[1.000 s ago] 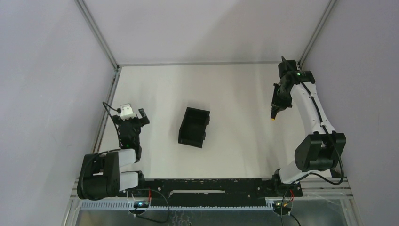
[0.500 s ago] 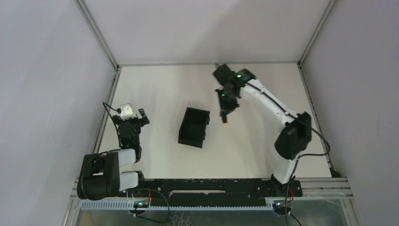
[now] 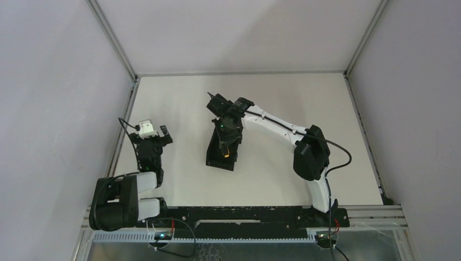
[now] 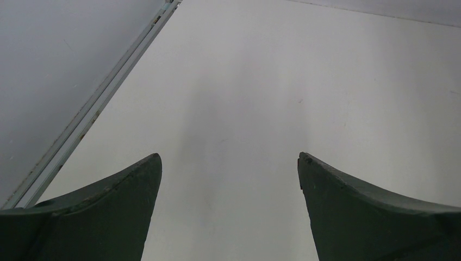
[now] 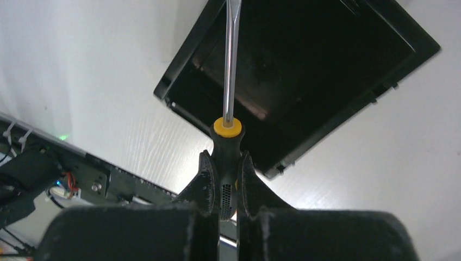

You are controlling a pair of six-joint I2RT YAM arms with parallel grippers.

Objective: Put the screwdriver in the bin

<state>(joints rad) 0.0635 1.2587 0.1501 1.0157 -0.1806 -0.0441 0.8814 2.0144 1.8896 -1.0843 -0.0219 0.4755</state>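
3 pale lilac walls (image 3: 244, 32) (metal-framed corners (image 3: 111, 38)) enclose a white table (image 3: 179, 98).

A flat white matte tabletop (image 3: 179, 98) is walled on three sides by plain pale grey panels (image 3: 54, 81), with thin silver metal struts (image 3: 111, 38) rising at both far corners. Along its near edge lies a long black bar (image 3: 239, 212), then a white slotted cable duct (image 3: 244, 237)

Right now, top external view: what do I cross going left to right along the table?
Left pincer → bin → right arm's elbow. Right pincer and screwdriver overlap the bin, so left out.
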